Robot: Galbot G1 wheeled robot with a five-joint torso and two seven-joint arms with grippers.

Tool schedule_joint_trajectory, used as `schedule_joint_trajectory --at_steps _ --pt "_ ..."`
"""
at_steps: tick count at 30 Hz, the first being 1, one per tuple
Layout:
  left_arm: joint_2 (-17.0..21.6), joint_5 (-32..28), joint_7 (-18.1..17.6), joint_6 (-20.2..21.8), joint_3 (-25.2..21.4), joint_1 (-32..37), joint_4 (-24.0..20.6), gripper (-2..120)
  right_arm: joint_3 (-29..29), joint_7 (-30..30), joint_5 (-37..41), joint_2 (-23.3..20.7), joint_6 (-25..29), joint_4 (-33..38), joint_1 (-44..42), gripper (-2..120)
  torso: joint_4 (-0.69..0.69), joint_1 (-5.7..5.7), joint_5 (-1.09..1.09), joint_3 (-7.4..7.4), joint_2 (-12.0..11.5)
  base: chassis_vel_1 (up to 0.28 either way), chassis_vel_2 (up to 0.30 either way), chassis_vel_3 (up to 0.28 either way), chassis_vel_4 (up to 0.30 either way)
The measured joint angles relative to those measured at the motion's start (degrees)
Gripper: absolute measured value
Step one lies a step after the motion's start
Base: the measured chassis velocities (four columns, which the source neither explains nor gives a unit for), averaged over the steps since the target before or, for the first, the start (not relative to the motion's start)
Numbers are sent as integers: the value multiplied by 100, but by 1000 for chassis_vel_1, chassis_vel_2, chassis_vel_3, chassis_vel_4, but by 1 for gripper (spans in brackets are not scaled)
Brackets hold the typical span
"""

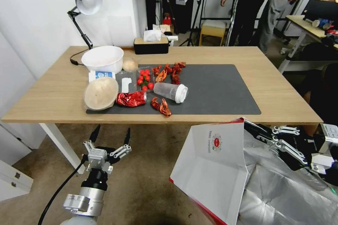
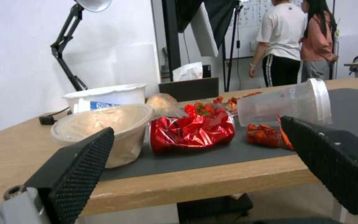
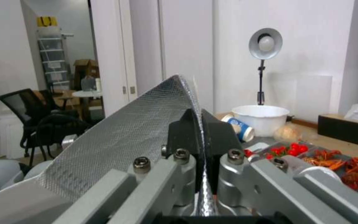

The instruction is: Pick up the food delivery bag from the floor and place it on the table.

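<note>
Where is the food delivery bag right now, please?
In the head view, the food delivery bag hangs lower right, pinched by the right gripper, just before the table edge.

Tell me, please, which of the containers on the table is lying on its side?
The clear plastic cup with the white lid, on the dark mat. The white tub and the covered bowl both stand upright.

The bag (image 1: 211, 158) at the lower right is smooth white paper with a crinkled, shiny silver foil lining. The table (image 1: 288, 95) is matt light wood under a matt dark grey mat (image 1: 225, 91). Lower left, the carpet (image 1: 148, 182) looks rough and worn.
</note>
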Motion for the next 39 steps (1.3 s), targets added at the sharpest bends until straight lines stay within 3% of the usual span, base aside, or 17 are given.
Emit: schedule_joint_trajectory --at_steps 9,15,20,23,25,27,28,30,39 --pt "-11 17 -14 16 -25 -10 10 100 -116 6 67 -43 -25 -45 162 0 -1 -11 0 -15 -26 0 0 0 0" --pt "-19 30 -36 18 -38 4 18 100 -283 408 403 -154 -1 -18 351 0 0 -15 0 -21 -37 0 0 0 0" --pt "-25 40 -38 24 -49 12 15 100 -439 1156 878 -381 113 61 637 0 0 -20 -1 -26 -46 0 0 0 0" --pt "-36 65 -33 29 -54 34 15 100 -754 2213 1473 -688 284 164 1205 0 0 -23 0 -29 -52 0 0 0 0" --pt "-38 69 -30 29 -54 37 14 100 -849 2499 1571 -765 354 194 1348 0 1 -23 0 -30 -54 0 0 0 0" --pt "-39 82 -24 36 -44 38 13 100 -1053 3332 1773 -968 622 289 1656 0 2 -23 -1 -32 -57 0 0 0 0" --pt "-39 82 -24 36 -44 38 13 100 -1053 3332 1773 -968 622 289 1656 0 2 -23 -1 -32 -57 0 0 0 0" --pt "-39 105 -18 38 -33 43 13 100 -1271 4169 1866 -1173 906 323 1931 0 0 -25 -1 -34 -59 0 0 0 0" --pt "-106 199 2 40 42 43 48 100 -1748 5183 1901 -1303 1348 153 2478 0 0 -29 0 -37 -65 0 0 0 0"
